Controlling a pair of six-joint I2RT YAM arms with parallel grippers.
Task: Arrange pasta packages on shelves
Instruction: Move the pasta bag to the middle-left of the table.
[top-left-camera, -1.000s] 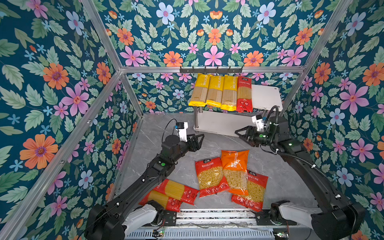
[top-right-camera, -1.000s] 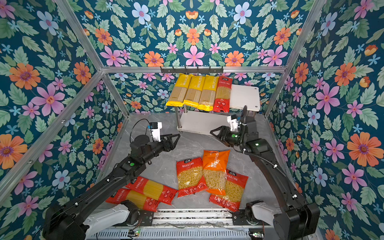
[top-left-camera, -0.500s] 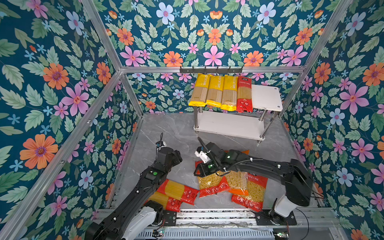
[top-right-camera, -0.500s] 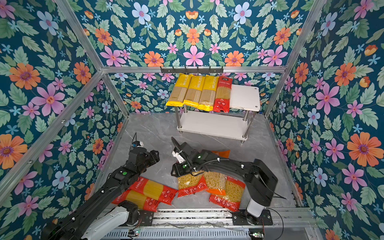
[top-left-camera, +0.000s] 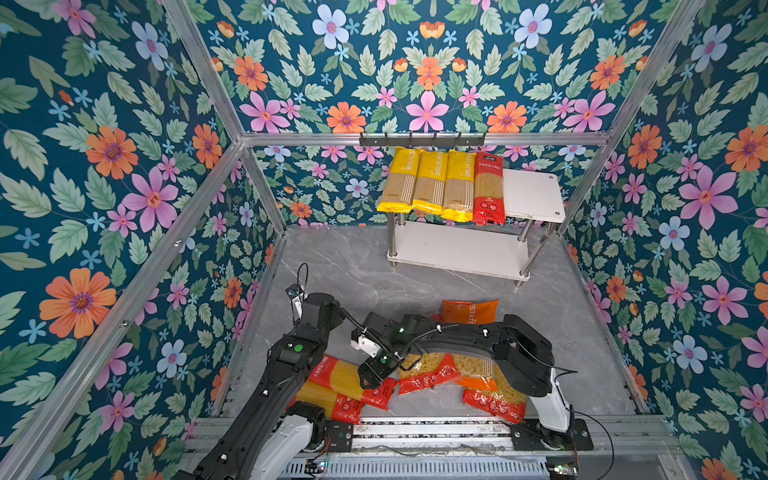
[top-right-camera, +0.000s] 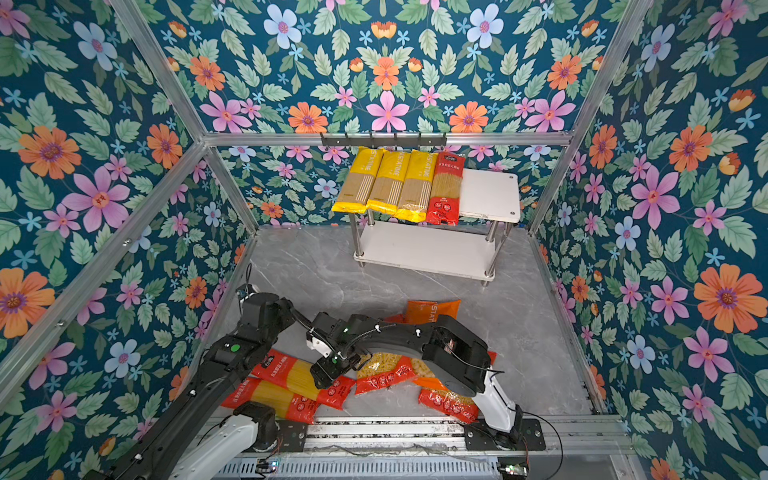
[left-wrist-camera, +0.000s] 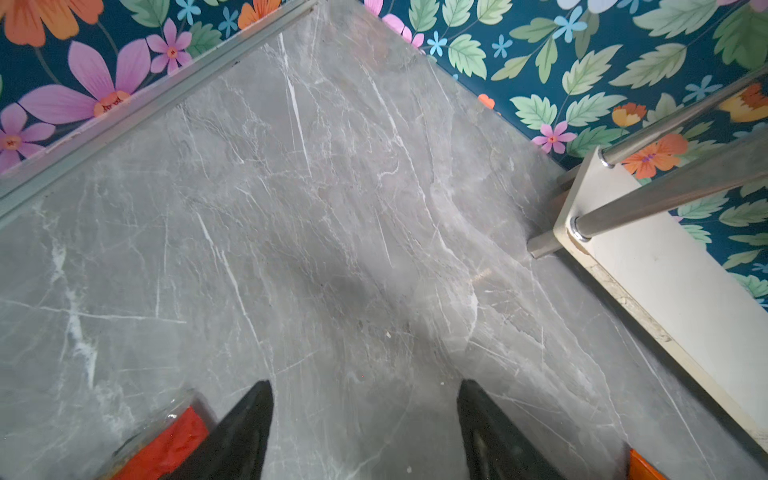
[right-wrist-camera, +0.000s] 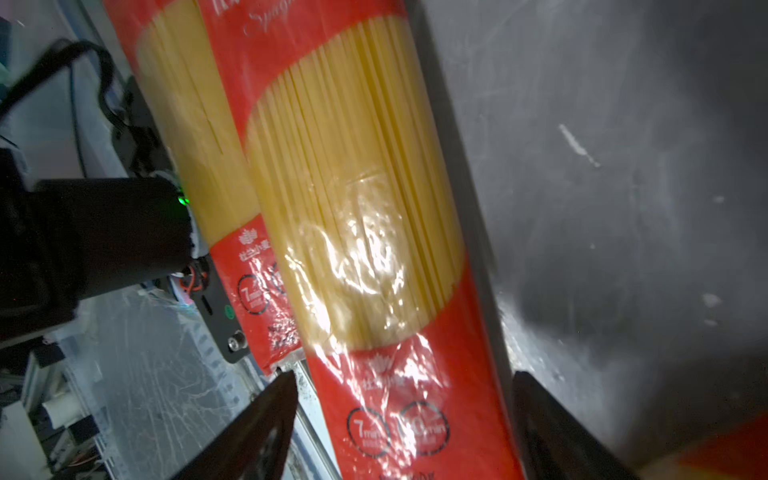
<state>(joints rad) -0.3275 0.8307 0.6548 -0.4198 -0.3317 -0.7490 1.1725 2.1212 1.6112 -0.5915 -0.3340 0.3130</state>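
Right wrist view, right gripper: hanging low, fingers spread wide, straddling one end of the loose red spaghetti pack without closing on it.
Top views, loose red spaghetti pack: lying flat on the marble floor, well in front of the rack, overlapping an edge of the second red spaghetti pack.
Top views, second red spaghetti pack: lying farthest from the rack, touching the first, partly hidden by the left arm.
Left wrist view, left gripper: pointing at the floor just in front of a corner of the rack's lower board, fingers spread apart, pinching nothing.
Top views, rack: standing against the back wall, right under the black hook rail.
Top board, yellow spaghetti packs: lying three abreast on the rack's upper board, touching side by side, ends overhanging its front edge.
Top board, shelved red spaghetti pack: lying fourth in that row, touching the last yellow one, next to the board's uncovered white end.
Floor, orange short-pasta bag: lying in front of the rack, nearest to it of the loose bags, partly covered by the right arm.
Floor, red short-pasta bags: lying farther from the rack than the orange bag's visible top, flanking it, showing beneath the right arm.
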